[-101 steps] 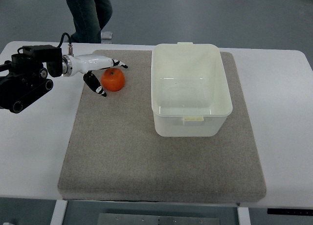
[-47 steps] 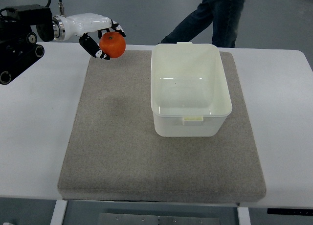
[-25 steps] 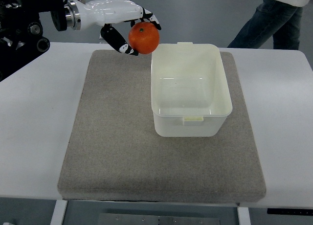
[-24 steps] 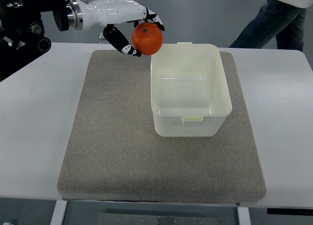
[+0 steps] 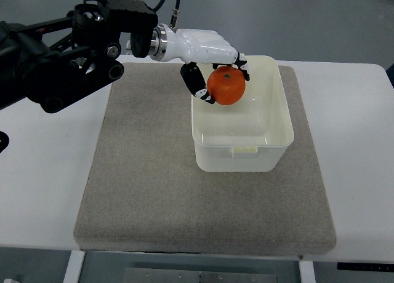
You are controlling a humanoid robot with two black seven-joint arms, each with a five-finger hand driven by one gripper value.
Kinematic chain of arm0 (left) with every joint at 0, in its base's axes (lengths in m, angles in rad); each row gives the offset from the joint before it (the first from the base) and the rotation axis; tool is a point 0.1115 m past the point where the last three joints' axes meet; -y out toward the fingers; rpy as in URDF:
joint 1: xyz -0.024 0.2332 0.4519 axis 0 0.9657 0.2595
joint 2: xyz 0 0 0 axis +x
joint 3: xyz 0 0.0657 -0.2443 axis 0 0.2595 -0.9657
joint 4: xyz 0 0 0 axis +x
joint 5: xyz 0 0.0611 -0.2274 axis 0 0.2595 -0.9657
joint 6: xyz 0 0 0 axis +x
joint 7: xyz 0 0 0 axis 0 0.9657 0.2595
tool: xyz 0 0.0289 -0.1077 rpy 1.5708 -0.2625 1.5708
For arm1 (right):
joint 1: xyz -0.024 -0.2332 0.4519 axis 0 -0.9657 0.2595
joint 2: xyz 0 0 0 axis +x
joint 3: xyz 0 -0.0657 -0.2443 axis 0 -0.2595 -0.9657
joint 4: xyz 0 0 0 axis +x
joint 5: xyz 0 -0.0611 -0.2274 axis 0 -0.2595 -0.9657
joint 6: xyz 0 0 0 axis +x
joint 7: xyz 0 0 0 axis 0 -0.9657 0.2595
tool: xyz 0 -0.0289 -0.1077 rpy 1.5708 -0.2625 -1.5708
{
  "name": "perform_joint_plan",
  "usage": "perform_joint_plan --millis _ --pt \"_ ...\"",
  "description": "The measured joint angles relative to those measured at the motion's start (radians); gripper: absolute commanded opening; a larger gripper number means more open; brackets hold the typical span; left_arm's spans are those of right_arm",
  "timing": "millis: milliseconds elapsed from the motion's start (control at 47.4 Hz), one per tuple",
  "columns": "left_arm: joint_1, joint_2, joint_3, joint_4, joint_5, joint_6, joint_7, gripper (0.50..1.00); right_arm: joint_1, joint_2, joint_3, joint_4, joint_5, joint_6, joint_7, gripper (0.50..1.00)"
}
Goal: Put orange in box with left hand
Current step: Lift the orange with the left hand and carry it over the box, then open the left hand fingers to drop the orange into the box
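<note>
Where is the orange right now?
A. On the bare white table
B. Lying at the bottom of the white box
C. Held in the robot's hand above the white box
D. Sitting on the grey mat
C. The left hand has its fingers wrapped round the orange, holding it up over the open white box, not resting on the box floor or the grey mat.

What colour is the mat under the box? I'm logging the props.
Grey-beige mat, clearest in the top view.
</note>
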Motion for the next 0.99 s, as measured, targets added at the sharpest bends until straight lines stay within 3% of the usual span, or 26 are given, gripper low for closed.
perform_joint_plan --millis 316,379,485,569,590,632,653,991 --pt "0.026 -0.085 -0.001 0.092 0.011 0.014 0.001 0.503 0.000 0.000 0.000 0.000 0.000 0.000 0.000 0.926" --pt "0.031 -0.101 -0.001 0.103 0.014 0.015 0.001 0.636 0.000 0.000 0.000 0.000 0.000 0.000 0.000 0.926" --pt "0.042 -0.107 -0.001 0.105 0.015 0.015 0.001 0.758 0.000 0.000 0.000 0.000 0.000 0.000 0.000 0.926" --pt "0.042 -0.107 -0.001 0.105 0.015 0.016 0.001 0.780 0.000 0.000 0.000 0.000 0.000 0.000 0.000 0.926" --pt "0.042 -0.107 -0.001 0.105 0.015 0.016 0.001 0.812 0.000 0.000 0.000 0.000 0.000 0.000 0.000 0.926" --pt "0.044 -0.107 -0.001 0.105 0.015 0.016 0.001 0.942 0.000 0.000 0.000 0.000 0.000 0.000 0.000 0.926" --pt "0.045 -0.107 -0.001 0.105 0.015 0.016 0.001 0.970 0.000 0.000 0.000 0.000 0.000 0.000 0.000 0.926" --pt "0.050 -0.084 -0.047 0.097 -0.077 0.018 0.001 0.990 0.000 0.000 0.000 0.000 0.001 0.000 0.000 0.926"
